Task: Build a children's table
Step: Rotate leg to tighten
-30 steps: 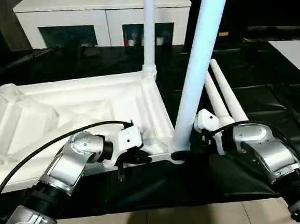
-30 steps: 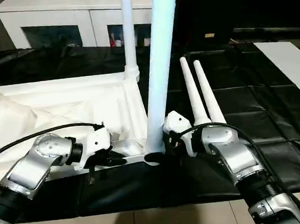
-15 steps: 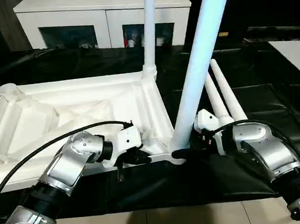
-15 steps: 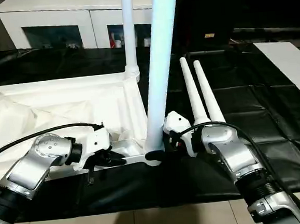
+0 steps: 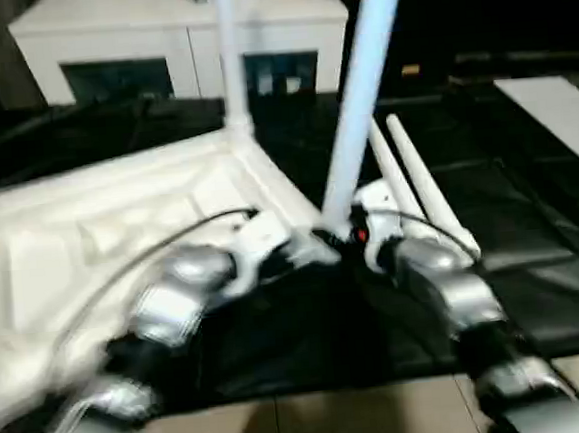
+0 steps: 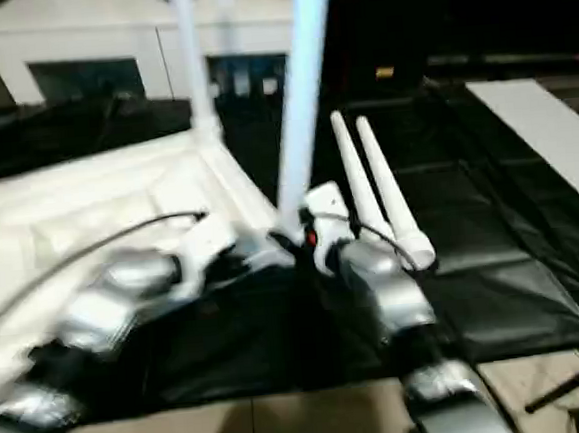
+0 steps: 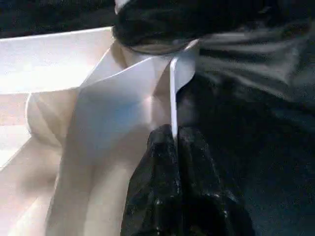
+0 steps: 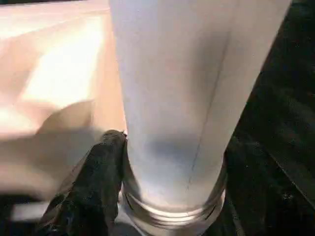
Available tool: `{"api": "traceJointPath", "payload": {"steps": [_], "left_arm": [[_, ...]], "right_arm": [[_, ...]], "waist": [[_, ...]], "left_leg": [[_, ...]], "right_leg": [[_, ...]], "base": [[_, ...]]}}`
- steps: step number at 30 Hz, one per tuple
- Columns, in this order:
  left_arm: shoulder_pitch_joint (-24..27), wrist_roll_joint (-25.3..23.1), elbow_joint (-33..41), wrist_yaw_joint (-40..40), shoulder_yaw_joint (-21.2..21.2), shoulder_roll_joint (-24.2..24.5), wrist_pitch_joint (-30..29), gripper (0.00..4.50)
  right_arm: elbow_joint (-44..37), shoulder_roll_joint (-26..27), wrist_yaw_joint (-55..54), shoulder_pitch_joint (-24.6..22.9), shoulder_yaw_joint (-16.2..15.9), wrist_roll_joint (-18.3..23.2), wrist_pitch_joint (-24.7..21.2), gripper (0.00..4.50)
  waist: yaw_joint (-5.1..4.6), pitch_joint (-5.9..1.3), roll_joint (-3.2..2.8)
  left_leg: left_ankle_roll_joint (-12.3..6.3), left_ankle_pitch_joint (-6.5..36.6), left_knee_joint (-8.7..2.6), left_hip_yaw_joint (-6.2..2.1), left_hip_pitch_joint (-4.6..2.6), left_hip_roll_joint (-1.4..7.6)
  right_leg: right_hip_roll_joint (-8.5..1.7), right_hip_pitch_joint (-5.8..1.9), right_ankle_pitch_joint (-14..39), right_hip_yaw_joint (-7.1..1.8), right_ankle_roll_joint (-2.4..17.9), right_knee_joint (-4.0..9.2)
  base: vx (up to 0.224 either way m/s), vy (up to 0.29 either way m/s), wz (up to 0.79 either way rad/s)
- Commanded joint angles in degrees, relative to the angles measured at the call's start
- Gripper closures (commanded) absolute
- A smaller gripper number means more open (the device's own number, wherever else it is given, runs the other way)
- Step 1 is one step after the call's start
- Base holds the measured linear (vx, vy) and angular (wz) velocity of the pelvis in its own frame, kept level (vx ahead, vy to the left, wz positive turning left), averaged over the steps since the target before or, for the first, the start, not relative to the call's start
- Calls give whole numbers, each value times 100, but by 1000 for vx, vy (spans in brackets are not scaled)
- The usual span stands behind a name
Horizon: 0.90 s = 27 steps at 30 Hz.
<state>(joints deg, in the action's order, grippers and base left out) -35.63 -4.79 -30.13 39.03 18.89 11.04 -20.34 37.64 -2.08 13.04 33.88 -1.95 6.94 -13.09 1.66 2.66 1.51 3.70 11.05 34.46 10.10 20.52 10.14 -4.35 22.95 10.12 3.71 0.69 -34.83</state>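
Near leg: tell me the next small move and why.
Probably keep turning the near leg into its corner socket: the right gripper clasps its base, threads still show above the socket, and the left gripper pinches the tabletop rim to steady it.

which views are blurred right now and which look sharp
Left and right eye views: smeared throughout, worst on the silver left forearm. Left wrist view: fairly crisp where the black fingers pinch the white plastic tabletop's thin rim. Right wrist view: the white tube leg looms close, slightly soft.

No readable text, labels or numbers anywhere.
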Motion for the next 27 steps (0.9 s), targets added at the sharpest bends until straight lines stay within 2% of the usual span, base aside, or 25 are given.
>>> {"api": "traceJointPath", "payload": {"steps": [1, 2, 4, 6, 7, 9, 11, 13, 18, 20, 21, 22, 23, 24, 25, 27], "left_arm": [[-349, -81, -355, -630, -51, -269, 207, 450], [-475, -151, -570, -712, -39, -404, 366, 450], [-629, -257, -837, -801, 0, -547, 620, 450], [-685, -341, -962, -745, 71, -559, 765, 450], [-695, -369, -1005, -766, 75, -546, 780, 450], [-643, -417, -1012, -617, 141, -401, 966, 450], [-643, -457, -1040, -645, 174, -359, 1089, 450], [-678, -476, -1193, -614, 197, -334, 1311, 450], [-868, -646, -1617, -793, 167, -329, 1995, 450], [-959, -688, -1754, -882, 142, -340, 2176, 450], [-1048, -693, -1882, -985, 118, -354, 2358, 450], [-1061, -682, -1903, -986, 112, -358, 2385, 450], [-1101, -696, -1965, -1104, 105, -361, 2505, 450], [-1119, -708, -1992, -1168, 102, -360, 2562, 450], [-1125, -599, -2000, -1064, 28, -389, 2553, 450], [-1144, -475, -2014, -1036, -106, -427, 2638, 404]], "right_arm": [[528, 308, -704, 141, 214, 201, 32, 188], [737, 406, -914, 263, 266, 132, 133, 188], [929, 500, -1019, 393, 333, 81, 288, 188], [935, 532, -977, 425, 382, 68, 356, 188], [902, 522, -1012, 420, 381, 23, 384, 188], [648, 437, -887, 310, 393, 0, 545, 188], [565, 420, -778, 277, 426, 63, 620, 132], [472, 360, -787, 246, 406, 21, 840, 116], [-100, 183, -887, 109, 322, -187, 980, 71], [-534, 104, -883, -36, 280, -261, 926, 71], [-976, 36, -783, -228, 243, -243, 744, 71], [-1051, 22, -758, -265, 234, -241, 713, 71], [-1247, -5, -674, -376, 221, -214, 634, 71], [-1326, -14, -638, -421, 218, -201, 605, 71], [-1428, -44, -574, -489, 191, -200, 570, 71], [-1600, -98, -506, -614, 173, -190, 525, 69]], "waist": [[-15, -325, -55], [-5, -334, -46], [31, -361, -54], [68, -385, -68], [73, -389, -67], [84, -395, -78], [85, -388, -80], [90, -371, -69], [86, -332, -62], [105, -319, -75], [109, -326, -63], [109, -326, -63], [130, -326, -126], [123, -337, -93], [126, -346, -86], [141, -353, -122]], "left_leg": [[174, 1799, -475, -128, -70, 255], [143, 1739, -460, -104, -87, 239], [93, 1478, -460, -108, -42, 246], [-40, 1061, -445, -99, -6, 260], [-71, 954, -442, -98, 8, 264], [-203, 784, -431, -90, 5, 265], [-232, 875, -433, -79, -6, 270], [-225, 1028, -442, -74, -8, 269], [-118, 1329, -473, -90, -16, 260], [-117, 1310, -477, -86, -25, 267], [-136, 1262, -476, -89, -9, 260], [-136, 1262, -476, -89, -9, 260], [-162, 1170, -480, -105, 2, 261], [-184, 1158, -473, -101, 1, 266], [-203, 1110, -468, -101, 5, 264], [-269, 893, -447, -95, 17, 269]], "right_leg": [[-388, -169, 2124, -278, 900, 528], [-385, -143, 2002, -284, 936, 540], [-393, -210, 1583, -285, 1001, 479], [-389, -260, 810, -281, 1131, 399], [-390, -276, 617, -278, 1183, 372], [-395, -296, 249, -270, 1329, 340], [-402, -295, 337, -270, 1378, 358], [-409, -294, 599, -275, 1354, 392], [-403, -267, 1447, -277, 1059, 482], [-401, -252, 1499, -285, 977, 493], [-400, -269, 1492, -286, 942, 485], [-400, -269, 1492, -286, 942, 485], [-405, -275, 1378, -290, 930, 463], [-395, -279, 1260, -287, 937, 464], [-403, -283, 1183, -287, 986, 451], [-404, -285, 804, -287, 1161, 409]], "base": [[0, 0, 0], [0, 0, 0], [0, 0, 0], [0, 0, 0], [0, 0, 0], [0, 0, 0], [0, 0, 0], [0, 0, 0], [0, 0, 0], [0, 0, 0], [0, 0, 0], [0, 0, 0], [0, 0, 0], [0, 0, 0], [0, 0, 0], [0, 0, 0]]}}
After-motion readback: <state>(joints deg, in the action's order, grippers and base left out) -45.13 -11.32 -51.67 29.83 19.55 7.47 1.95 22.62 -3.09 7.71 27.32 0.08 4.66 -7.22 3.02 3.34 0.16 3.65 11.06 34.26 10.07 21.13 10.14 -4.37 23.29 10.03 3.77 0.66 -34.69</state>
